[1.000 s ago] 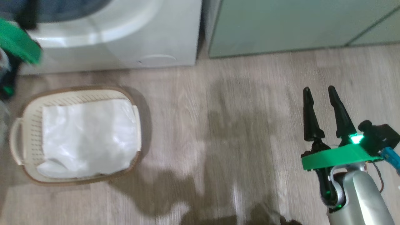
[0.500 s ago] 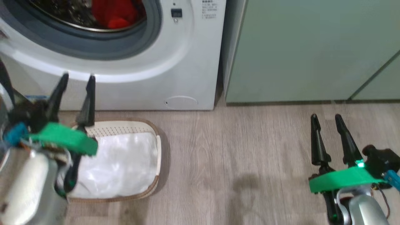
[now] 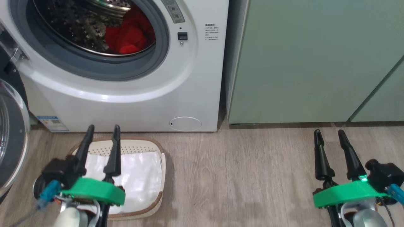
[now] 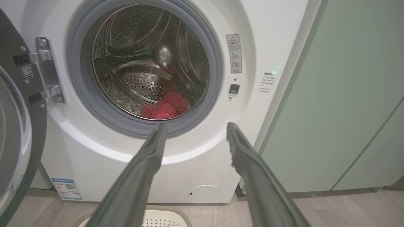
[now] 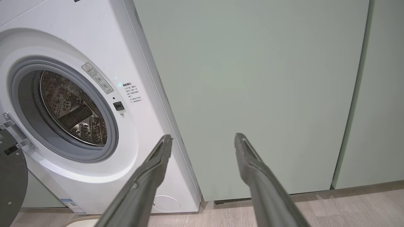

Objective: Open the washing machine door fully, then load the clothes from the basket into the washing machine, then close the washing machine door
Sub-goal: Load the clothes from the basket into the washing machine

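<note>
The washing machine is seen at eleven o'clock in the head view, with its round mouth uncovered. The door is swung out on its hinge at nine o'clock and stands wide. The basket is set on the floor at seven o'clock, just before the machine, and only a white sheet is seen in it. The clothes, a red bundle, are lodged inside the drum, so loading is judged done and closing is taken as the step in hand.

The left gripper is held over the basket and the right gripper at five o'clock above bare floor. Both are spread wide and nothing is held by either.

The door's outer face is best pushed by the left gripper from the nine o'clock side. It should be swept in an arc about the hinge and pressed until the latch catches, with the red fabric kept clear of the grey seal.
</note>
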Motion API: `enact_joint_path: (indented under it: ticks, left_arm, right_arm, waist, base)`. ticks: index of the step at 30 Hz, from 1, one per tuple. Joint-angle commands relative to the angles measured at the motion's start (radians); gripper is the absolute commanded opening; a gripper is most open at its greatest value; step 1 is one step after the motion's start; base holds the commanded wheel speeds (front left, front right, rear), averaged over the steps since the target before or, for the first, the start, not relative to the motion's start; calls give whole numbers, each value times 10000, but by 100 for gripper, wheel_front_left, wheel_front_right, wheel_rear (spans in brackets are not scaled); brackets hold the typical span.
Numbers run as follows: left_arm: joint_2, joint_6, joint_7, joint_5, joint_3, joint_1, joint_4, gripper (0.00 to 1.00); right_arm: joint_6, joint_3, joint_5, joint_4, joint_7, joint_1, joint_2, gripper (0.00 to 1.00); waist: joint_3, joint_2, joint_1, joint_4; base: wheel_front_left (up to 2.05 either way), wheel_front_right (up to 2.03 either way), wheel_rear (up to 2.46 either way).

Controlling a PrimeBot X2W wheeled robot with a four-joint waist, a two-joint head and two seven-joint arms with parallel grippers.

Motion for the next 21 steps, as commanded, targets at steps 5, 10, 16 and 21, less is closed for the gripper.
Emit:
enact_joint_path:
  ticks: [5,10,16,21]
  left_arm:
    - [-471,-382,-124,729,762,75,-606,100]
    - [-764,-681,-124,1323,982,265,-449,100]
    - [-966,-874,-124,1642,1172,398,-304,100]
    - [-1040,-978,-124,1712,1244,394,-211,100]
  right_arm:
    - [71,205,69,-365,-94,-46,-52,100]
    - [71,238,88,-354,-94,-5,-52,100]
    - [71,205,195,-420,-94,53,-52,100]
    - [71,230,196,-438,-94,93,-52,100]
  waist:
    - [-104,-1,1,-93]
    - [-165,-1,1,-121]
    - [-268,-1,1,-114]
    - [-291,-1,1,-75]
  base:
    - [0,0,0]
    - [0,0,0]
    - [0,0,0]
    - [0,0,0]
